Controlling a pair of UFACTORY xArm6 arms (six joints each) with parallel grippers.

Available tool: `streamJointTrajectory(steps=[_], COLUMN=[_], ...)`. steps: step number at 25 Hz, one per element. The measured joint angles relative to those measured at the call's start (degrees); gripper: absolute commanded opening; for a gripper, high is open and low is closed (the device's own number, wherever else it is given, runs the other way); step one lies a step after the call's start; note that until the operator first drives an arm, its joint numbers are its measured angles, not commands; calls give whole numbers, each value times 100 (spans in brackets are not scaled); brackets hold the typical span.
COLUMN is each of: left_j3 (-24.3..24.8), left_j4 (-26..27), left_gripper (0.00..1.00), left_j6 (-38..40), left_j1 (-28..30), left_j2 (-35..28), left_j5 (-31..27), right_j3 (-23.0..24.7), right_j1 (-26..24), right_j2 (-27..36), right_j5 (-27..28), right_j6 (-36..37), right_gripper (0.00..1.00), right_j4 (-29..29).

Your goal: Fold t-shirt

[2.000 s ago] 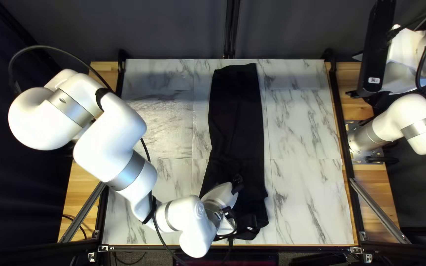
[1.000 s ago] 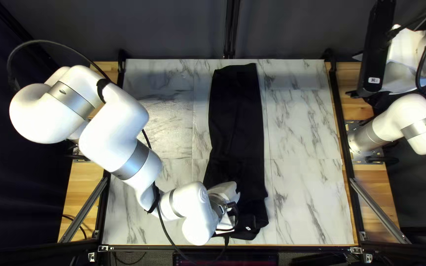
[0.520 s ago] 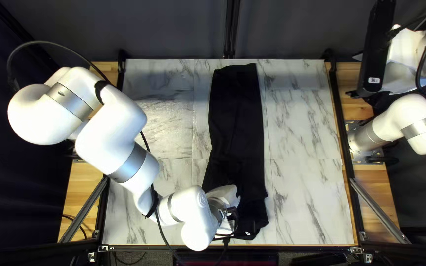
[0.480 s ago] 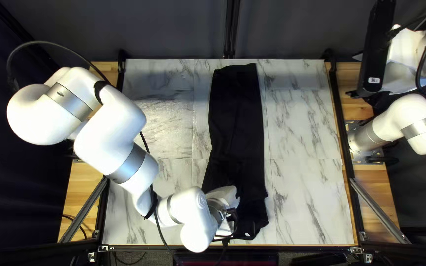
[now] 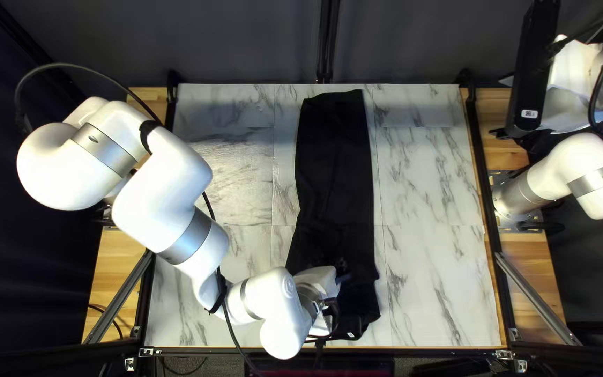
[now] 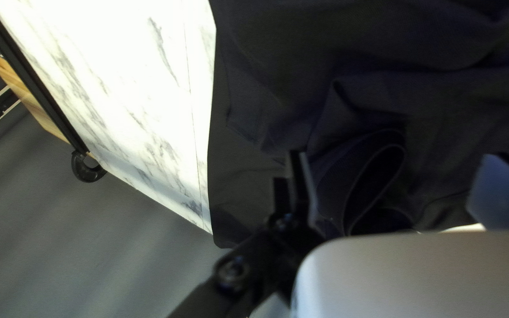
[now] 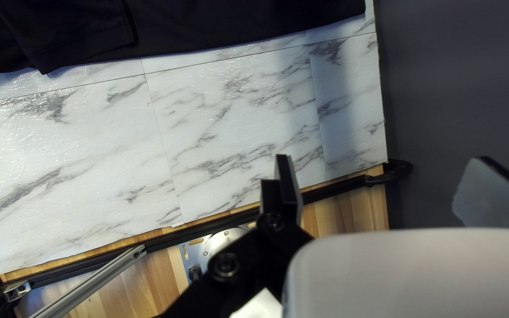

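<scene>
In the top left view the left arm [image 5: 190, 241] hides part of the t-shirt [image 5: 335, 160] beside the left gripper [image 5: 343, 271], whose dim fingers barely stand out there, and the white label [image 5: 350, 334] near it is too small to read. In the left wrist view the t-shirt runs out of sight ahead of that gripper, and whether its fingers touch cloth cannot be told. The right wrist view cuts off the t-shirt ahead of the right gripper [image 5: 502, 106], one finger hidden but for its tip.
</scene>
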State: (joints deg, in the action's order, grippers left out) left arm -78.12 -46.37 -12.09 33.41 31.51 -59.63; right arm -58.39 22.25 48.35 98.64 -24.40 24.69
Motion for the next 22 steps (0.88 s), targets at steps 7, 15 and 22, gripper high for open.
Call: streamJointTrajectory(steps=[7,15,22], left_j3=[-6,79,30], left_j4=[171,375,542], left_gripper=[98,78,0], left_j6=[-424,-788,-1049], left_j1=[-107,-266,-376], left_j2=[15,-73,-52], left_j5=[155,358,403], right_j3=[0,0,0], right_j1=[0,0,0], right_j2=[0,0,0], right_j5=[0,0,0], right_j6=[0,0,0], right_gripper=[100,100,100], right_j4=[0,0,0])
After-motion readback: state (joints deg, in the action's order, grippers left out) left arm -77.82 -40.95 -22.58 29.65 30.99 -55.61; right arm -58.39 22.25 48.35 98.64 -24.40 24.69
